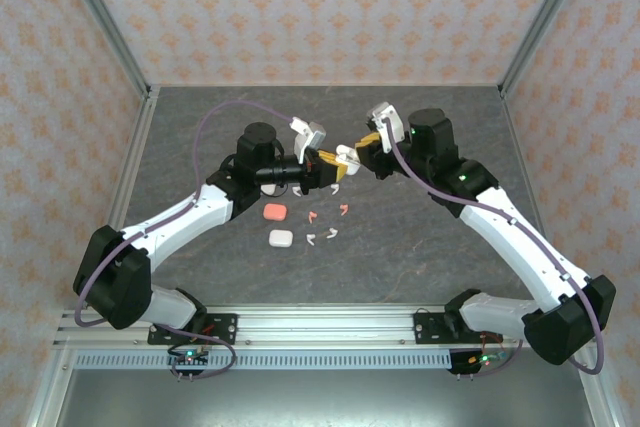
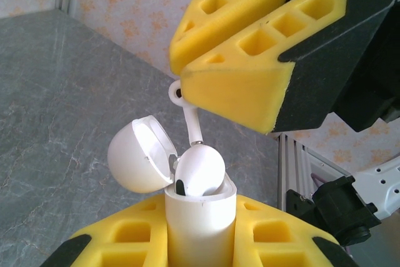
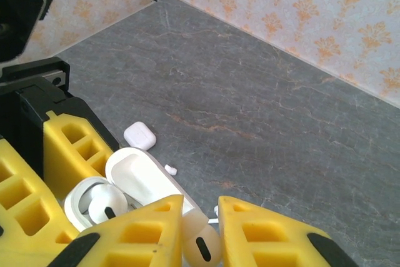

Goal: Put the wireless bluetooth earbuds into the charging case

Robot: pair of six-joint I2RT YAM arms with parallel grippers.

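My left pincer [image 2: 200, 242] is clamped on the open charging case [image 2: 200, 217] at lower centre, upright, lid tipped left, one earbud [image 2: 201, 168] seated inside. Just above, to the right, my right pincer [image 2: 187, 70] pinches another white earbud [image 2: 192, 120], stem pointing down at the case mouth.

Six earbuds lie loose on the surface [image 1: 430, 247]: two salmon-red earbuds [image 1: 312, 215] and four white earbuds [image 1: 330, 235]. Two more white ones are at the single open white charging case [image 2: 200, 223]: a seated earbud [image 2: 200, 170] and a raised earbud [image 2: 192, 120] just above it. Closed cases number two for certain, one salmon-red case [image 1: 275, 212] and one white case [image 1: 281, 238]; a third white rounded shape [image 1: 270, 190] is partly hidden.
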